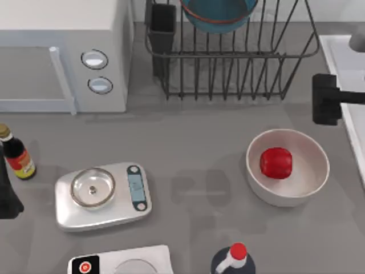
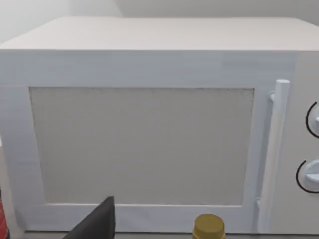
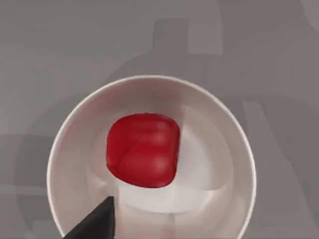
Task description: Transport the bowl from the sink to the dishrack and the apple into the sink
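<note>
Up in the dishrack [image 1: 239, 68] the teal bowl [image 1: 219, 14] already sits, so the apple [image 1: 276, 162] step is in hand: right hand [image 1: 326, 100], grip state cannot tell, near the sink [image 1: 342, 63], must descend into the off-white bowl [image 1: 311, 191].

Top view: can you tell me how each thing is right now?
bowl: sitting in the dishrack.
apple: lying inside the white bowl, not in the sink.
microwave: door closed.
scale: a round glass lid on it.
sauce bottle: upright, capped.
</note>
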Robot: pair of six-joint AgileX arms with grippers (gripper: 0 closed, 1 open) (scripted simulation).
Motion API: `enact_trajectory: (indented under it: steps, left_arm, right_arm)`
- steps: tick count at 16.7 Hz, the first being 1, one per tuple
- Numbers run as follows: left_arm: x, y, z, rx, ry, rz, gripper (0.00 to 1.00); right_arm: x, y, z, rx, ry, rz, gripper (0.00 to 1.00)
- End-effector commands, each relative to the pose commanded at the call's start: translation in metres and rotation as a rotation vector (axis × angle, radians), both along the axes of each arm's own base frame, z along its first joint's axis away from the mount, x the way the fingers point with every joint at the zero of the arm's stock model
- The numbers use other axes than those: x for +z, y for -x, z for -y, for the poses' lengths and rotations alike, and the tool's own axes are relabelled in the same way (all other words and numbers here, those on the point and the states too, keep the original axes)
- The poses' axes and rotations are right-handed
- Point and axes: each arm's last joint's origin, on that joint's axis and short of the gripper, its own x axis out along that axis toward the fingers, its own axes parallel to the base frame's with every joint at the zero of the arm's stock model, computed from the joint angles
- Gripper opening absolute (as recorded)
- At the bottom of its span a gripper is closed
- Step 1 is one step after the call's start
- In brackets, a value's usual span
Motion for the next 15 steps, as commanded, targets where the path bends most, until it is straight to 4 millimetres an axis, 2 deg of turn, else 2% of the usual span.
enact_trajectory:
  steps: [4, 7, 10, 15]
  left_arm:
    - [0.0, 0.0, 0.0, 0.0, 0.0, 0.0, 1.0]
    - [0.0, 0.0, 0.0, 0.0, 0.0, 0.0, 1.0]
    - [0.0, 0.0, 0.0, 0.0, 0.0, 0.0, 1.0]
    - [0.0, 0.0, 0.0, 0.0, 0.0, 0.0, 1.0]
  right_arm:
    - [-0.028, -0.053, -0.047, 0.004, 0.071, -0.268, 1.0]
    - [-0.054, -0.075, -0.074, 0.003, 0.124, -0.404, 1.0]
    - [-0.068, -0.084, -0.088, 0.001, 0.155, -0.471, 1.0]
    - [-0.07, -0.086, -0.087, -0.003, 0.156, -0.476, 1.0]
